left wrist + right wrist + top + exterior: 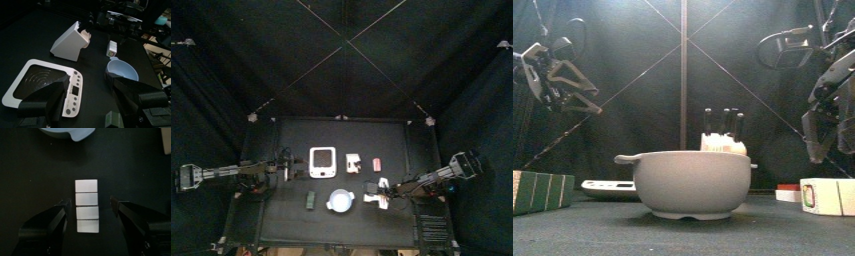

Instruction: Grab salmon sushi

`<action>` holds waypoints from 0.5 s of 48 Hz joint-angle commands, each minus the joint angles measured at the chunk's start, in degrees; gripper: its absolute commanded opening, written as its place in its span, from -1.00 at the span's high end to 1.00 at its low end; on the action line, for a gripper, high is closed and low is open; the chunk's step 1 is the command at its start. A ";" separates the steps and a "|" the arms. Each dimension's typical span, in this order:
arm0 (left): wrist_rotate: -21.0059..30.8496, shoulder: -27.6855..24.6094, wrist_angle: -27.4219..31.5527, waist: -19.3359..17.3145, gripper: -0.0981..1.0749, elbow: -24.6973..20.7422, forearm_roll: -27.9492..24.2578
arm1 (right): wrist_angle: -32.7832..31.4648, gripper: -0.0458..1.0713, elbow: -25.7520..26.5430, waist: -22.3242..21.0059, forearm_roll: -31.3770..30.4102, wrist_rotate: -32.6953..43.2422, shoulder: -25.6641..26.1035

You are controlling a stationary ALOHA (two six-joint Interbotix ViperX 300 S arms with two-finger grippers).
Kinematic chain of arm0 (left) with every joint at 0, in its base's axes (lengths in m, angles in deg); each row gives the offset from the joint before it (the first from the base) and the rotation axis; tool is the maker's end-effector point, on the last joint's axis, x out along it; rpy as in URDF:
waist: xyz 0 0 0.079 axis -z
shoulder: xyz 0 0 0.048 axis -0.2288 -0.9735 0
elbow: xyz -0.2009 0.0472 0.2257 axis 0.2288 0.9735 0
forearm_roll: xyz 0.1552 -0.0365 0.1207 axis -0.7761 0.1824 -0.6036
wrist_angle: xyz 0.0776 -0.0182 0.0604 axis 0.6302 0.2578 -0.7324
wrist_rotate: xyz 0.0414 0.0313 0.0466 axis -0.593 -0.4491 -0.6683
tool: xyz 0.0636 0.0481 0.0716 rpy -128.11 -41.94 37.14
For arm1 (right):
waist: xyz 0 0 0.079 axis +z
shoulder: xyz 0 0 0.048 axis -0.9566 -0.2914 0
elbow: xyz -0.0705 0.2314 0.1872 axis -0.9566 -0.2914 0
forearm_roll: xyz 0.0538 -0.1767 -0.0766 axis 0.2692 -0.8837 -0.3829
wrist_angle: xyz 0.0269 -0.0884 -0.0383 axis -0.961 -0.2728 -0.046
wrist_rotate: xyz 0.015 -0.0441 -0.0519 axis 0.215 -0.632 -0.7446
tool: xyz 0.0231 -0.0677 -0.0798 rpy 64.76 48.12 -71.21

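**Right gripper is moving over the wrong white thing, sushi is a short way off**

So the right gripper (89,204) has its jaws spread about as wide as they go and points down at the surface (33,173). It's holding nothing. Sitting right between the jaws is a white strip of four little squares (87,190), with the pale bowl (67,132) just past its far end. That wide spread makes sense for dropping around something, but the strip is plain white with no pink on it, so I don't think it's the target.

The salmon sushi (354,160) looks like the tiny pinkish piece in the top view. It lies a short way from the right gripper, further back on the surface and a bit toward the left arm. It's on the far side of a small white block from the white rectangular device (322,161), flat and untouched, with room around it for jaws to come down on both sides.

The left gripper (90,100) also has its jaws apart and empty, hanging just to the left of that device. The sushi is much farther from it, on the device's other side. My guess is the grab hasn't started, and whichever arm goes has to travel over first.
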 commanded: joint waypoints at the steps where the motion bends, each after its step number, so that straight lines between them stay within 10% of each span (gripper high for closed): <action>1: -0.09 -0.18 -0.44 -0.09 -0.75 -0.70 0.18 | -1.76 -0.77 1.14 -1.14 0.09 0.26 3.96; 24: -0.09 -0.18 -0.44 -0.18 -0.75 -0.70 0.26 | -5.27 -0.77 1.76 -23.03 6.59 13.45 12.66</action>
